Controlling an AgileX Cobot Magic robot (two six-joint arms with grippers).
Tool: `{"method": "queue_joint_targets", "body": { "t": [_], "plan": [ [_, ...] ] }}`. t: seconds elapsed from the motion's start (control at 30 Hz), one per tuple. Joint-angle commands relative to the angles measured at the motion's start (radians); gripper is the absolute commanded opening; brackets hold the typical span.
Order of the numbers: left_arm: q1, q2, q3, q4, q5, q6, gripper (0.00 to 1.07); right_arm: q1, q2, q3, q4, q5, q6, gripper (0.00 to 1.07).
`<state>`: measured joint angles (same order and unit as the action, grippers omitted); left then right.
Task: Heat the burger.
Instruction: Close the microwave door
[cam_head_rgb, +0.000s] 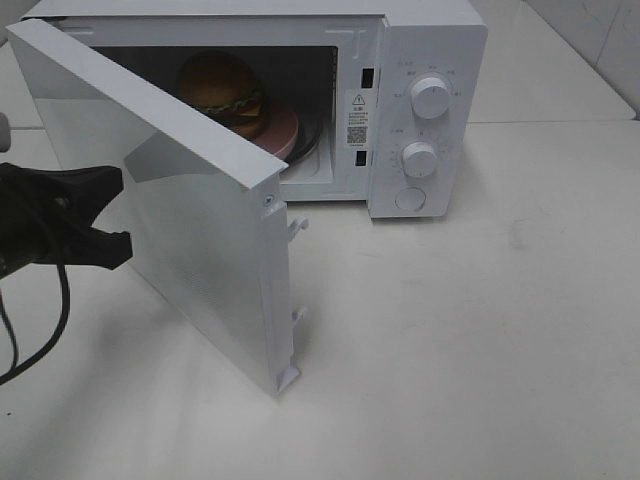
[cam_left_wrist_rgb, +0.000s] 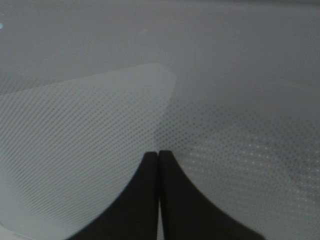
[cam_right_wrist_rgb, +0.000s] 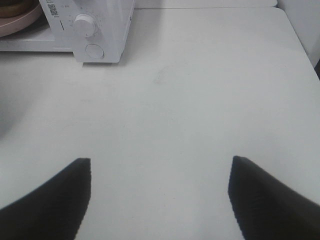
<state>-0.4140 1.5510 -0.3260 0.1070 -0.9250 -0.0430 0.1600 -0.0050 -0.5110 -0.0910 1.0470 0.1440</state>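
Burger (cam_head_rgb: 224, 92) at 11 o'clock: glossy brown domed bun, green lettuce frill, yellow cheese, dark patty, sitting on the pink plate (cam_head_rgb: 287, 132) inside the microwave (cam_head_rgb: 440, 40). Door (cam_head_rgb: 190, 230) stands open toward 7 o'clock. Left gripper (cam_left_wrist_rgb: 159, 153), at 9 o'clock, is pinched tight, empty, right at the door's dotted face. Right gripper (cam_right_wrist_rgb: 160, 160) is spread wide, holding nothing, over the table (cam_right_wrist_rgb: 200, 100).
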Motion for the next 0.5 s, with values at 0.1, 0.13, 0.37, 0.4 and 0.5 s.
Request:
{"method": "queue_joint_targets", "body": {
  "t": [0.1,0.13,0.37,0.4,0.5],
  "plan": [
    [-0.055,0.037,-0.056,-0.091,-0.015,0.016,0.00,-0.007,-0.026,0.001,-0.001,-0.008,-0.003,0.72],
    [-0.073,0.058,-0.081,-0.117,-0.015,0.018,0.00,-0.007,-0.026,0.001,-0.001,-0.008,-0.003,0.72],
    [-0.139,0.130,-0.195,-0.208,-0.007,0.027,0.00,-0.007,-0.026,0.001,-0.001,-0.008,-0.003,0.72],
    [-0.150,0.138,-0.211,-0.220,-0.001,0.037,0.00,-0.007,-0.026,0.001,-0.001,-0.008,-0.003,0.72],
    [-0.185,0.176,-0.290,-0.285,0.054,0.090,0.00,-0.007,-0.026,0.001,-0.001,-0.008,-0.003,0.72]
  ]
}}
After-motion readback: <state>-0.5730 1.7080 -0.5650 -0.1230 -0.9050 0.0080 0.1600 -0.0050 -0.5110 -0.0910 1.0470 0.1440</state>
